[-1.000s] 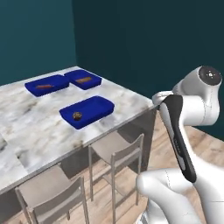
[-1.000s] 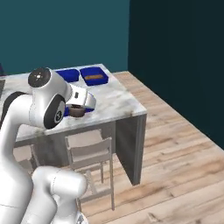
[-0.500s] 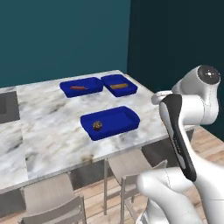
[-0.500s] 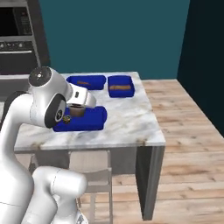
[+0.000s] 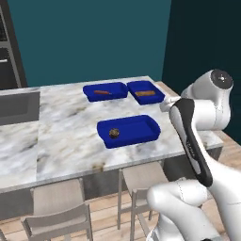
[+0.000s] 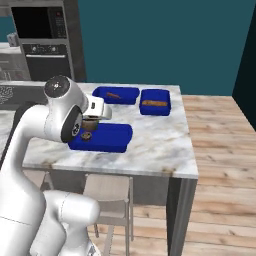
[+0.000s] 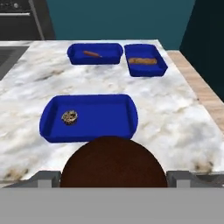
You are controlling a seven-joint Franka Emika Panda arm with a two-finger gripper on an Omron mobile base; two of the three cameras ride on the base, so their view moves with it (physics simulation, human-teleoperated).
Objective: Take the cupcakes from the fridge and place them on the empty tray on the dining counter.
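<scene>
Gripping a dark-brown cupcake between its two fingers, the claw stands wide because the cake fills the gap from one fingertip to the other. In the hand view the held cupcake sits at the bottom, just short of the near edge of the marble dining counter. Ahead of it on the counter lies the blue tray, with a second, smaller-looking cupcake resting inside near one end. Farther back are two more blue trays side by side: a long one holding a reddish stick, and a squarish one holding a brown piece of food. From the left base view, grey stools stand tucked under the counter's near side.
</scene>
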